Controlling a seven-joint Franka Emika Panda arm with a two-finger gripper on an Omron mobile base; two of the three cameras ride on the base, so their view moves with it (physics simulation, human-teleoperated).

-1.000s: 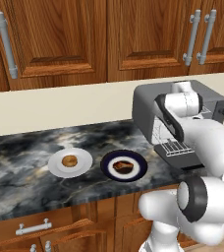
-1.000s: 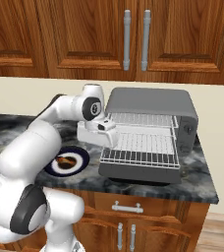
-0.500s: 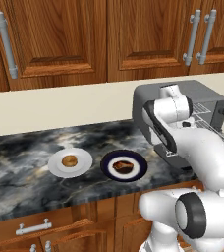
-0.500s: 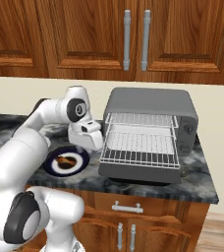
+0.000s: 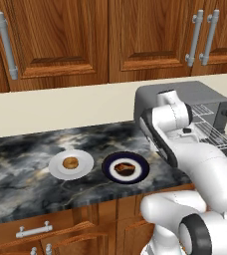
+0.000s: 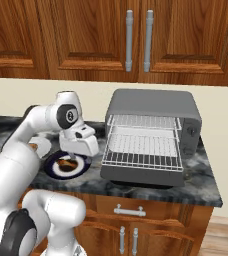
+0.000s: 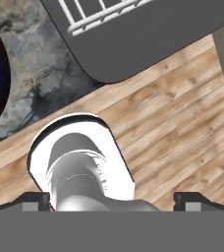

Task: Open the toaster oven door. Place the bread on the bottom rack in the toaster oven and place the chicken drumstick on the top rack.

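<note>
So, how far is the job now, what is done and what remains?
Done: the toaster oven door lies open and both racks show. In hand: nothing; the hand is open, to the right of the dark plate with the chicken drumstick. Left: the bread sits on its white plate, and the bottom rack and top rack are bare.

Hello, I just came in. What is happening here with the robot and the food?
The toaster oven already stands open, its door folded down and both wire racks bare. The robot's gripper is open, holds nothing, and hangs to the right of the dark plate with the chicken drumstick. The bread sits on its white plate beside it. Neither food is in the oven yet.
</note>
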